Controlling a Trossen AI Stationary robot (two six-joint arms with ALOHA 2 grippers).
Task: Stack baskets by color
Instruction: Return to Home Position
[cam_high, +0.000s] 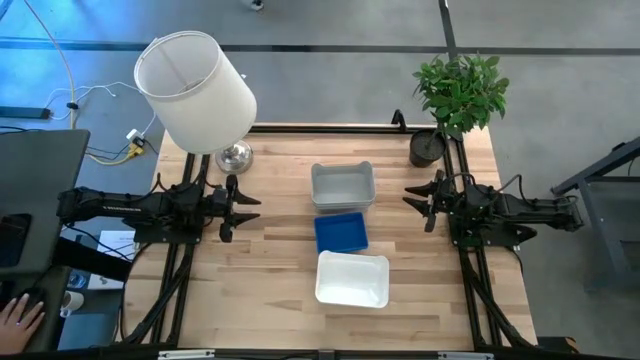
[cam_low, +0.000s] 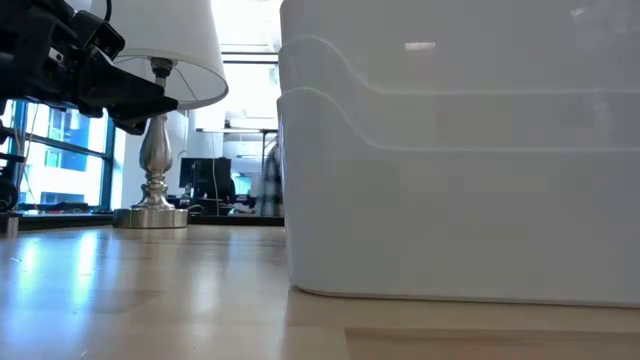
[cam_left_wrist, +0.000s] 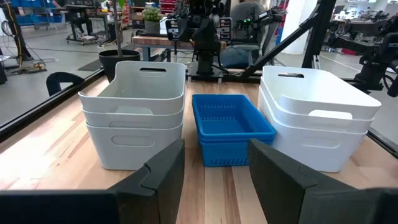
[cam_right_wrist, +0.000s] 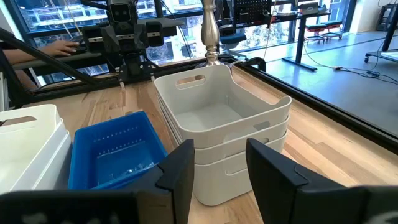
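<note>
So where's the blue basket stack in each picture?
High view: blue stack, picture centre.
Low view: absent; white stack blocks it.
Left wrist view: blue stack between grey stack and white stack.
Right wrist view: blue stack between them too.
Landmark: white stack, every view.

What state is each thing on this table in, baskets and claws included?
Grey baskets: nested in one upright stack, top one empty.
Blue baskets: nested in one stack, top one empty.
White baskets: nested in one stack, top one empty.
Left gripper: open, holding nothing, apart from the baskets.
Right gripper: open, holding nothing, apart from the baskets.
Lamp: standing upright.
</note>
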